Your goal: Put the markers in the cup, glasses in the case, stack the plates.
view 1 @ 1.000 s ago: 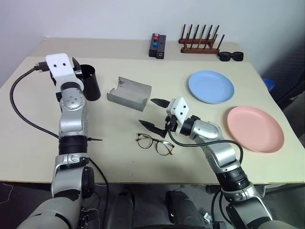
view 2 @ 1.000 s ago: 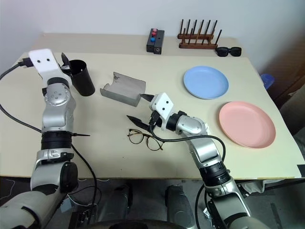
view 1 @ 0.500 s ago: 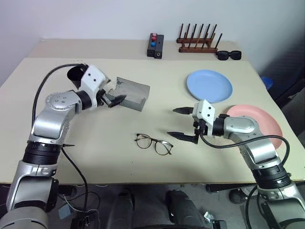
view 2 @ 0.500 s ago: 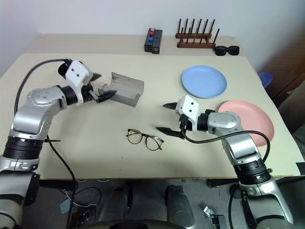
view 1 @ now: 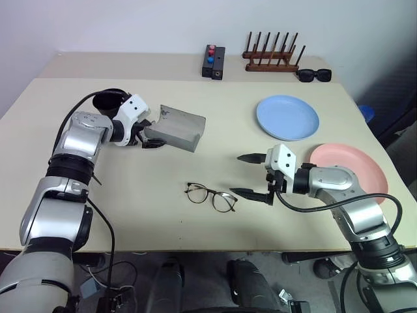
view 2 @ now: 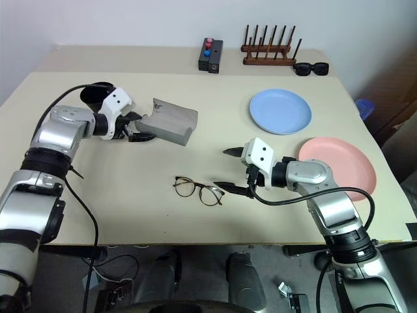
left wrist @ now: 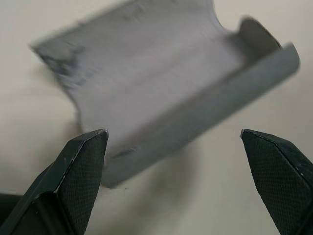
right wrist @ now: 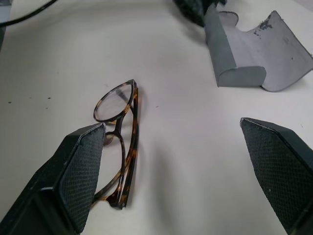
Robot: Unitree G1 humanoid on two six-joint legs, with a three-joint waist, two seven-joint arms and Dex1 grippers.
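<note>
Since a moment ago our left tool point(view 1: 147, 135) swung from the cup point(view 1: 107, 101) down to the case point(view 1: 177, 128), spread empty. Our right tool point(view 1: 255, 176), also released, waits beside the glasses point(view 1: 210, 196); we should steady the case first.

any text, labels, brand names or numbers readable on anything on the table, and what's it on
None: no readable text shows.
Grey felt glasses case: plain, with only dark specks near its edge.
Small black box with red and blue buttons: any marking too small to tell.
Light blue round plate and salmon pink round plate: unmarked.
Thin tortoiseshell-frame eyeglasses: no print visible.
</note>
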